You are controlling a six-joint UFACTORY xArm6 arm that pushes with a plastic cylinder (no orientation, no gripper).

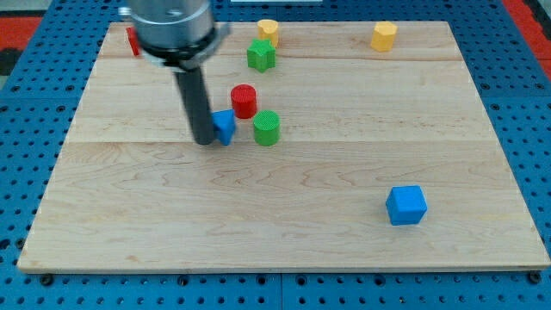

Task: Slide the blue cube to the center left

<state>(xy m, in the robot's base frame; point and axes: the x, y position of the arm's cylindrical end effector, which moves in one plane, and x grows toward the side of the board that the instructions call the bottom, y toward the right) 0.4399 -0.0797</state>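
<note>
The blue cube (405, 205) sits at the view's lower right on the wooden board (284, 215). My tip (205, 140) is down on the board left of centre, far to the left of the cube. It touches the left side of a second small blue block (225, 127), whose shape is partly hidden by the rod.
A red cylinder (244, 101) and a green cylinder (267, 127) stand just right of the small blue block. A green block (261, 55) and a yellow block (269, 31) are at top centre, a yellow block (384, 36) at top right, a red block (133, 40) at top left.
</note>
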